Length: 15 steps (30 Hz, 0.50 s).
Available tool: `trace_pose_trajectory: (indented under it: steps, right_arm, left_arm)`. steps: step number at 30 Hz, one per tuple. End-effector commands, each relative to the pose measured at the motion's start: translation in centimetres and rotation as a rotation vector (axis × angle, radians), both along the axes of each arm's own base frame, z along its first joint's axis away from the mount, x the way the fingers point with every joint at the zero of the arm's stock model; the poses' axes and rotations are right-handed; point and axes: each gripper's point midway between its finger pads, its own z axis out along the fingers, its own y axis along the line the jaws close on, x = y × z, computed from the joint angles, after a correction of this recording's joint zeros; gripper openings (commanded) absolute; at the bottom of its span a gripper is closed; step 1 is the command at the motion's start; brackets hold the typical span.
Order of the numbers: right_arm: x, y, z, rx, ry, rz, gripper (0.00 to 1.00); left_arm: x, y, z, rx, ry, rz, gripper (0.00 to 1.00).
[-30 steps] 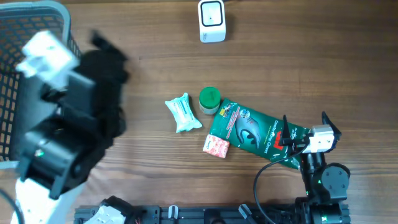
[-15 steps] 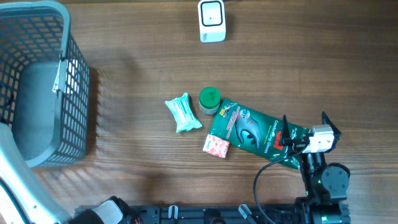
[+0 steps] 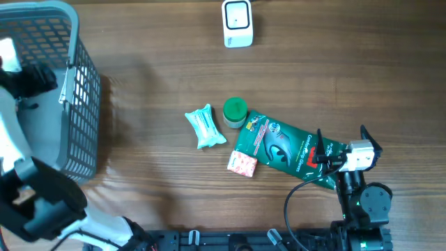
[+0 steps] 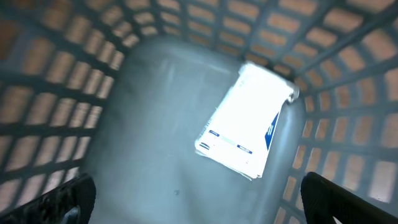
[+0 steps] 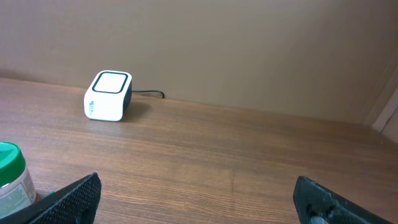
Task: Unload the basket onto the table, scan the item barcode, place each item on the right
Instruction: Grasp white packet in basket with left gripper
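The white barcode scanner (image 3: pixel 237 23) stands at the table's far edge and shows in the right wrist view as a scanner (image 5: pixel 107 95) far ahead on the left. Mid-table lie a teal-and-white packet (image 3: pixel 205 126), a green-lidded jar (image 3: pixel 235 111), a green pouch (image 3: pixel 286 148) and a small pink packet (image 3: pixel 242 164). My right gripper (image 3: pixel 341 143) rests open and empty at the pouch's right end. My left gripper (image 4: pixel 199 211) hangs open inside the grey basket (image 3: pixel 83 118), above a white packet with blue print (image 4: pixel 249 121) on its floor.
The basket's lattice walls (image 4: pixel 348 93) close round the left gripper on all sides. The scanner's black cable (image 5: pixel 149 93) runs off behind it. The jar (image 5: pixel 9 177) sits at the left edge of the right wrist view.
The left arm has kept swinging: over the basket a second ago, almost out of the overhead view half a second ago, now back at the basket's left side. The right arm is still.
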Motion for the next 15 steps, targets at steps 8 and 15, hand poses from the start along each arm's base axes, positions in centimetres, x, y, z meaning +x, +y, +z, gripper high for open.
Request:
trace_pose_trajectory:
  steps: [8,15]
  right_arm:
    - [0.0,0.2,0.2,-0.006,-0.009,0.009,1.00]
    - [0.0,0.2,0.2,-0.006,-0.009,0.009,1.00]
  left_arm:
    - [5.4,-2.0,-8.4,0.034,0.073,-0.279,1.00]
    - [7.4,-2.3,-12.6,0.033,0.056,-0.421,1.00]
